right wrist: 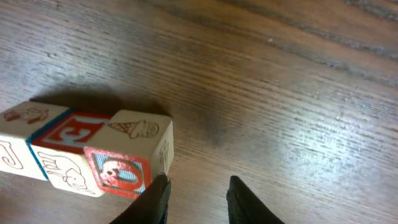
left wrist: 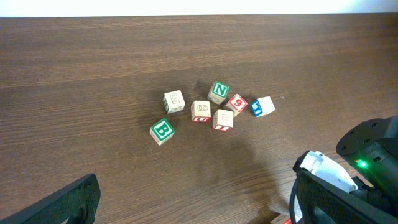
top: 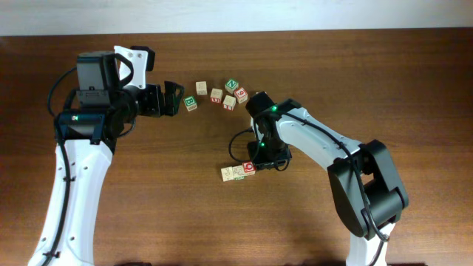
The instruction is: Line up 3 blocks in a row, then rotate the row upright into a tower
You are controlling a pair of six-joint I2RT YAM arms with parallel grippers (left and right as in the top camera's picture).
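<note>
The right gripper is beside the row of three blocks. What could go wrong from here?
1. One finger of the right gripper stands at the corner of the end block, with nothing between the open jaws; a sideways move may shove it instead of gripping it.
2. The row of three blocks sits face to face, so turning one may drag its neighbours.

The left arm (top: pixel 70 185) rises from the near-left edge, its white link running up to a black wrist that bends rightward, slanting down over the bench (top: pixel 369 74). The left gripper (top: pixel 176 99) points right, its 2 fingers spread wide. The right arm (top: pixel 318 137) comes up from the near-right, folds at a dark elbow and stretches leftward. The right gripper (right wrist: pixel 196 199) points down close to the bench, its 2 fingers (right wrist: pixel 155 200) only a narrow gap apart.
</note>
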